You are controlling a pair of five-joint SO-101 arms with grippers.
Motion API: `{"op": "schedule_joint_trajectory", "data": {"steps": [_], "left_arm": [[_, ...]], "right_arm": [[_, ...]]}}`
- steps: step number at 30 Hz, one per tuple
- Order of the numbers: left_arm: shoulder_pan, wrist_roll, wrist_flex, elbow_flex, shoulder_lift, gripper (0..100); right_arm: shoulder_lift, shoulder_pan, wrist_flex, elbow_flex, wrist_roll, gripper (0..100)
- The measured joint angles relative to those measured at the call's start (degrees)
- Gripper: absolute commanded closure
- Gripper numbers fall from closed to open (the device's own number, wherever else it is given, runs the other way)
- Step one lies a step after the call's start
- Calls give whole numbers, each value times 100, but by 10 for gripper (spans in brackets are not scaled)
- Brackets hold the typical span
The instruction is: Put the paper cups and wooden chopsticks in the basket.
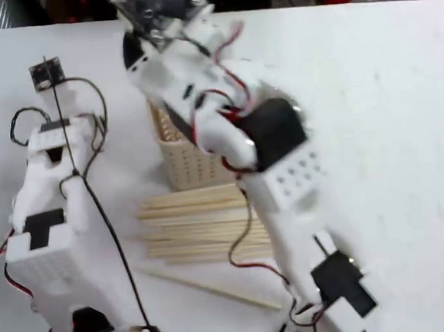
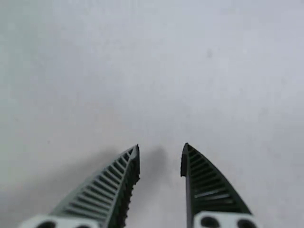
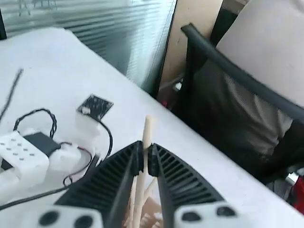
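While the right jaws are pinching one wooden chopstick [image 3: 146, 135] above the basket [image 1: 185, 167], the left jaws are hanging slightly parted over bare desk [image 2: 190, 71] at the left; more chopsticks [image 1: 196, 229] are lying just near of the basket.

Right arm [image 1: 201, 98] overhangs basket [image 1: 188, 169] — chopsticks [image 1: 188, 226] crowd near side; room over table [image 1: 388, 122] rightward

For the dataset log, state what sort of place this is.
Probably an office or lab workspace: a white table, a black mesh office chair just beyond its edge, and what look like slatted window blinds behind.
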Motion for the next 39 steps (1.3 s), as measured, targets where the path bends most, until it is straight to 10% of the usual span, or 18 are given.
{"op": "schedule_joint_trajectory", "data": {"steps": [5,20,31,39], "left_arm": [[0,0,0,0,0,839],[0,0,0,0,0,839],[0,0,0,0,0,839],[0,-35,0,0,0,839]], "right_arm": [[132,53,193,211,-123,833],[-475,-26,2708,1257,1002,944],[-1591,-712,-413,7464,1890,942],[-2286,-1609,-967,9116,2822,910]]}}
